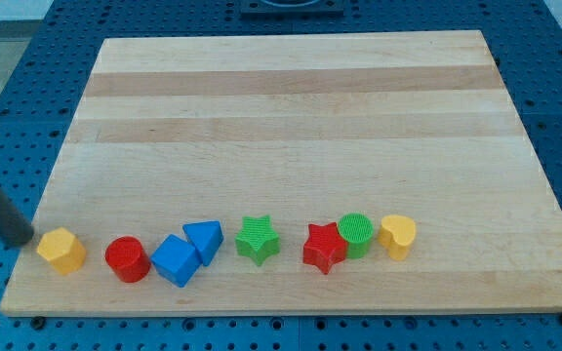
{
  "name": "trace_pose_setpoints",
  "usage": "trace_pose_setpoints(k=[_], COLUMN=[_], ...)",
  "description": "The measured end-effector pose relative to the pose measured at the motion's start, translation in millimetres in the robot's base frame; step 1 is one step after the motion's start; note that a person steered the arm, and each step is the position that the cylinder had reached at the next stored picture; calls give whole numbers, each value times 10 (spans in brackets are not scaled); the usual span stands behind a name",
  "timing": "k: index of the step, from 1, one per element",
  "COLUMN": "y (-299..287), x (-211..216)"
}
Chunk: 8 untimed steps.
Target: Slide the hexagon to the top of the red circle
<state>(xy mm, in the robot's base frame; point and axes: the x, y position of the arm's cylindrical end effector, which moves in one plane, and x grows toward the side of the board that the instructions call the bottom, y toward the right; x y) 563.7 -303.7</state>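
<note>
The yellow hexagon [61, 251] lies near the board's bottom left corner. The red circle [127, 259] lies just to its right, a small gap between them. My rod comes in from the view's left edge and my tip [21, 240] rests just left of the yellow hexagon, close to it, at the board's left edge.
Along the board's bottom run a blue cube [176, 260], a blue triangle [204, 240], a green star [258, 240], a red star [324, 248], a green circle [355, 233] and a yellow heart [397, 236]. The wooden board [291, 107] lies on a blue perforated table.
</note>
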Motion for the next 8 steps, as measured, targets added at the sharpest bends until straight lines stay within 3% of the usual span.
trace_pose_setpoints(k=[1,2,4,6,8], y=[2,4,773,790,350], x=[403,379,186,84,99])
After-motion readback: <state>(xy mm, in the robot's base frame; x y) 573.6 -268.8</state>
